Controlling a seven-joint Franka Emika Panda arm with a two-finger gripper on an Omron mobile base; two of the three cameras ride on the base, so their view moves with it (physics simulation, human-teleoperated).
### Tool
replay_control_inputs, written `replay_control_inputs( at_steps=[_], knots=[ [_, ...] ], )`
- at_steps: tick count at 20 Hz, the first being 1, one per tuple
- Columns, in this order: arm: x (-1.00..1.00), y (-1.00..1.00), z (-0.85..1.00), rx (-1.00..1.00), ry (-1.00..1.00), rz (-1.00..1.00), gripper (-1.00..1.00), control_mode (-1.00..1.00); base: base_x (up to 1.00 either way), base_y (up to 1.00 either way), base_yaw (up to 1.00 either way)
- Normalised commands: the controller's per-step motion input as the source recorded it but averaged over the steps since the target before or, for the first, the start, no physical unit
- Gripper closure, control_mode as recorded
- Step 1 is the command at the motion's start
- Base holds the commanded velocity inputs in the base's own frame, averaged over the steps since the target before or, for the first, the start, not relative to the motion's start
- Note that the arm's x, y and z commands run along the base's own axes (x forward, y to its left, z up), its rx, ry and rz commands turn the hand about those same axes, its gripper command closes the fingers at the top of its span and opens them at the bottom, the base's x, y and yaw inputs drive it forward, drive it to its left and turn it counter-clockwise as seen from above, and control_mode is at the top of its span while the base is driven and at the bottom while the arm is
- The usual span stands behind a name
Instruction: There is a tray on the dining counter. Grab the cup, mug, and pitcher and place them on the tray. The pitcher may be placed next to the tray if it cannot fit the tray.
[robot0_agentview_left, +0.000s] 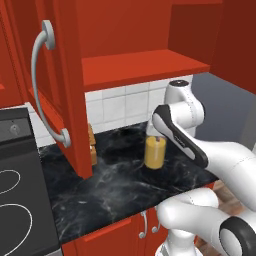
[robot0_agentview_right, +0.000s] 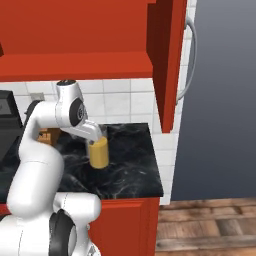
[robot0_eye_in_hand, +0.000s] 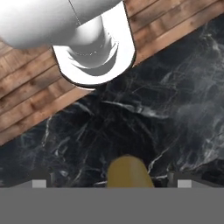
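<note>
One task item in reach: pitcher (robot0_agentview_left: 155, 152), upright on short black worktop (robot0_agentview_left: 115, 190), mid-depth, toward right end. Tray, cup, mug not seen here. Step in hand, by judgement: first pickup, pitcher. Gripper (robot0_eye_in_hand: 112, 183) wide open, holding nothing; finger tips straddle pitcher top in hand view, apart from it. Arm reaches forward over worktop, forearm sloping down, hand just above pitcher, pointing down. Next move likely: descend so fingers bracket glass body, close, lift straight. Risk: tall pitcher tipping if nudged.

No readable text, labels or numbers anywhere. Nothing legible on the cabinets, the tiles or the stove panel (robot0_agentview_left: 15, 129).
</note>
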Motion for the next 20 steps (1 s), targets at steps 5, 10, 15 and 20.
replay_control_inputs(
  at_steps=[5, 10, 15, 20],
  knots=[
    [0.23, 0.09, -0.06, 0.00, 0.00, 0.00, -1.00, -1.00, 0.00, 0.00, 0.00],
    [0.12, 0.12, -0.07, 0.00, 0.00, 0.00, -1.00, -1.00, 0.00, 0.00, 0.00],
    [0.17, 0.05, -0.10, 0.00, 0.00, -0.01, -1.00, -1.00, 0.00, 0.00, 0.00],
    [0.18, 0.00, -0.18, 0.00, 0.00, -0.01, -1.00, -1.00, 0.00, 0.00, 0.00]
  ],
)
